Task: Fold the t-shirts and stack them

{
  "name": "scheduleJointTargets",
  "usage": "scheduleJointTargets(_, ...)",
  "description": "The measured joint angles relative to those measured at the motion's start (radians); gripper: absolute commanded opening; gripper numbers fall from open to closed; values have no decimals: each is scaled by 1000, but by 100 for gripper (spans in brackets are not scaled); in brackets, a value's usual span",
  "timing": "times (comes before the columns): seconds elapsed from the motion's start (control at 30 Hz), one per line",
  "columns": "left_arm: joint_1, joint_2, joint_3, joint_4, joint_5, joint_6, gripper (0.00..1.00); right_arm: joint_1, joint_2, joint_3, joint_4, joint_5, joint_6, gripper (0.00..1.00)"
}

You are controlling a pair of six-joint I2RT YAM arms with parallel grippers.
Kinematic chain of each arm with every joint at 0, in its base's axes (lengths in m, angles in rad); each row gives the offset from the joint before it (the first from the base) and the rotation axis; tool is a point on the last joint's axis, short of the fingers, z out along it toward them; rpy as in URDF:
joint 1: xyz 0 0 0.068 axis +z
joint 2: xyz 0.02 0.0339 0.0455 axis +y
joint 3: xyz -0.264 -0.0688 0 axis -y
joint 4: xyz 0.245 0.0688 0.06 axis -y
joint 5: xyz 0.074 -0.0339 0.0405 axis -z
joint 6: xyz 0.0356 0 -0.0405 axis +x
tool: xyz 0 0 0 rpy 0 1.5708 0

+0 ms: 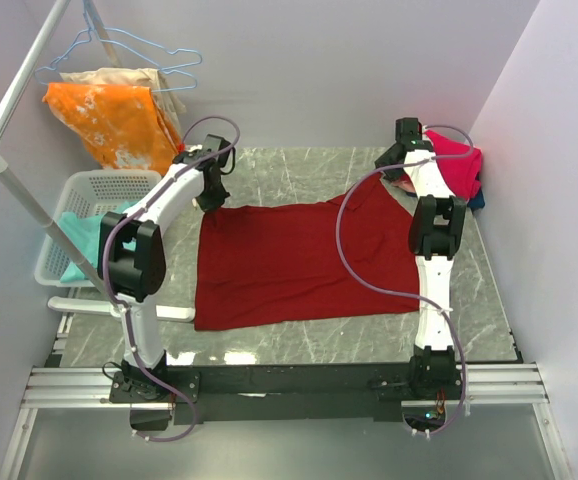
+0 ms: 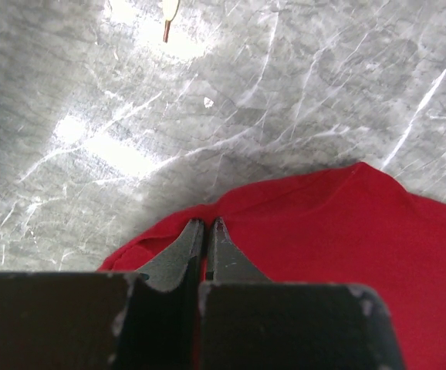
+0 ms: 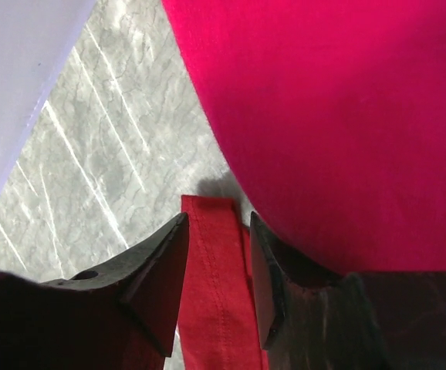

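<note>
A maroon t-shirt point(image 1: 304, 262) lies spread flat on the marble table. My left gripper point(image 1: 212, 200) is at its far left corner. In the left wrist view the jaws point(image 2: 206, 223) are shut, with a thin edge of the maroon cloth point(image 2: 346, 231) pinched between them. My right gripper point(image 1: 396, 165) is at the shirt's far right corner. Its jaws point(image 3: 219, 220) are open and straddle a maroon hem strip point(image 3: 215, 293) without closing on it. A bright pink t-shirt point(image 1: 459, 165) lies just right of it and covers the upper right of the right wrist view point(image 3: 339, 116).
A dark blue cloth point(image 1: 478, 200) peeks from under the pink shirt. A white basket point(image 1: 94, 185) at the left holds a teal shirt point(image 1: 79, 240). An orange cloth point(image 1: 119, 120) hangs on a rack point(image 1: 9, 180) at the back left. Walls close in on both sides.
</note>
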Motion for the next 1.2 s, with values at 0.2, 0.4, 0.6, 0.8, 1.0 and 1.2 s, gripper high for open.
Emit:
scheduleJointTargets(0.2,0,7,9,-6,-1,2,1,0,11,18,-20,-19,4,44)
scheduleJointTargets(0.4,0,8,20,-13,-4,3,1,0,36,70,-60,-31,3,41)
scheduleJointTargets(0.6,0,8,24,-13,-10,3,1,0,64,100,-91,-36,4,41)
scheduleJointTargets(0.8,2,8,24,-13,-14,3,1,6,64,101,-103,-27,3,35)
scheduleJointTargets(1.0,5,7,24,-13,-15,11,1,6,64,101,-119,-26,0,17)
scheduleJointTargets(1.2,7,6,24,-13,-15,21,1,6,64,101,-128,-30,1,0)
